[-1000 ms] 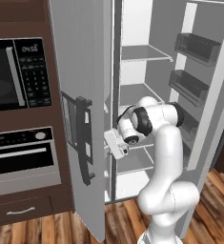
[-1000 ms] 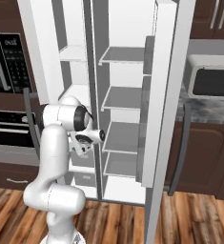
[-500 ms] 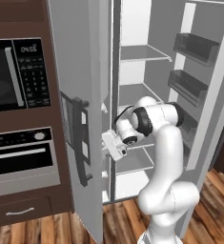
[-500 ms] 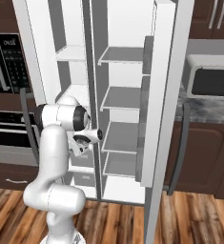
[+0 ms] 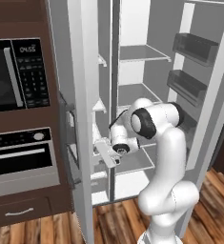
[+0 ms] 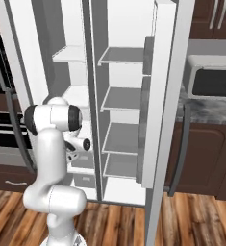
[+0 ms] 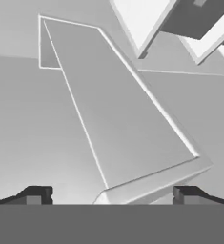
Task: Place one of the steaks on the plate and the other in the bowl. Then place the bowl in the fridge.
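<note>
Left base view: the fridge [image 5: 147, 86] stands open with white shelves [image 5: 137, 53], the hand [image 5: 105, 153] low at its left compartment beside the microwave [image 5: 18, 76]. Right base view: wooden floor [image 6: 191, 221] below. Hand view: fingertips [image 7: 37, 194] spread wide, empty, facing a pale shelf

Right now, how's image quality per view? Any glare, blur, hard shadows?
Left base view: flat rendered light, no glare, soft shading inside the fridge; slightly soft edges on the gripper. Right base view: even light, shelves pale with low contrast, faint shadow under each. Hand view: nearly all grey and white, a blurred shelf edge close up, little texture; the finger tips are dark and set wide apart.
</note>
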Tool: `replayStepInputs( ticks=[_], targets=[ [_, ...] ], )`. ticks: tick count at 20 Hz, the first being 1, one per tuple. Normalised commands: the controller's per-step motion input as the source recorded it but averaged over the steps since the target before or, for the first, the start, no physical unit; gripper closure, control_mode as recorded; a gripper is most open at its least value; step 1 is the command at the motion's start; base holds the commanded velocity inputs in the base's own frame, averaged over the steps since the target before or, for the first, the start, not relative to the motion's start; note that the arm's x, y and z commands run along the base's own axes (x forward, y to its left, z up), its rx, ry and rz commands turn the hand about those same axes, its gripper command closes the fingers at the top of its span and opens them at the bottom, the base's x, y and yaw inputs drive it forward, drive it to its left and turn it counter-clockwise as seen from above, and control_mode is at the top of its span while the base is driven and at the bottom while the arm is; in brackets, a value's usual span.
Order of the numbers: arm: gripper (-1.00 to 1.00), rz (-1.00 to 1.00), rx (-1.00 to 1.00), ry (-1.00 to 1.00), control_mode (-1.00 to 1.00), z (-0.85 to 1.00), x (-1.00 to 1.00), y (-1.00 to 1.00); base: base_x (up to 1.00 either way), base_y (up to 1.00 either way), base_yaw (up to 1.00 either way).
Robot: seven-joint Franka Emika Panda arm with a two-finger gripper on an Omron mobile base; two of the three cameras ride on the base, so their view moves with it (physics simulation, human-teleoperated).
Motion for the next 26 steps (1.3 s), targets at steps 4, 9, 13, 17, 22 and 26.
replayStepInputs(
  ticks=[4,9,13,17,22,26],
  targets=[
    [-1.0,-0.16,-0.04,-0.24,-1.0,0.22,-0.27,1.0,0.0,0.0,0.0],
    [-1.0,-0.17,-0.11,-0.11,-1.0,0.31,-0.11,0.97,0.0,0.0,0.0],
    [-1.0,0.0,-0.25,0.12,-1.0,0.63,0.06,0.2,0.0,0.0,0.0],
    [-1.0,0.0,-0.11,0.22,-1.0,0.58,-0.03,-0.48,0.0,0.0,0.0],
    [-1.0,-0.06,0.24,0.02,-1.0,0.34,0.0,-0.95,0.0,0.0,0.0],
    [-1.0,-0.01,0.1,0.0,-1.0,0.69,0.11,-0.61,0.0,0.0,0.0]
  ],
)
